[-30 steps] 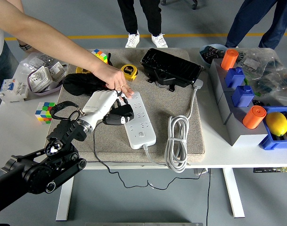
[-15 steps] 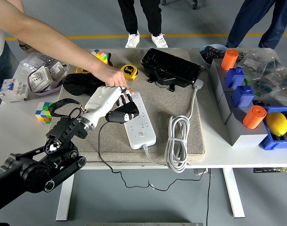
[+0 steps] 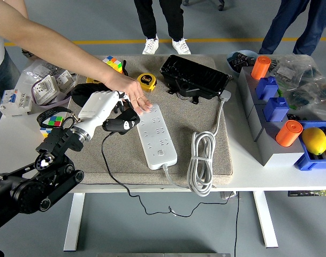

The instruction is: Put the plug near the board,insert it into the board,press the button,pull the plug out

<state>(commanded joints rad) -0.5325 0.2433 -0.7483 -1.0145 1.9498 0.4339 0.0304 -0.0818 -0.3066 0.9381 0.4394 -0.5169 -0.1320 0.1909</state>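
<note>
plug [image 3: 121, 124] now sits clear of the board [image 3: 155, 135] — left hand [image 3: 98, 110] fingers curled around it (person's hand [image 3: 135, 96] steadying the strip) — so pull-out looks done.

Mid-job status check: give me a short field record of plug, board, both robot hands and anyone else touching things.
plug: black plug, held just left of the board, not inserted
board: white power strip lying on the grey mat, its own white cable coiled to the right
left hand: white hand closed on the plug
right hand: not in view
person: a person's hand rests on the board's far end
plug cord: black cord trails off the table's near edge
</note>
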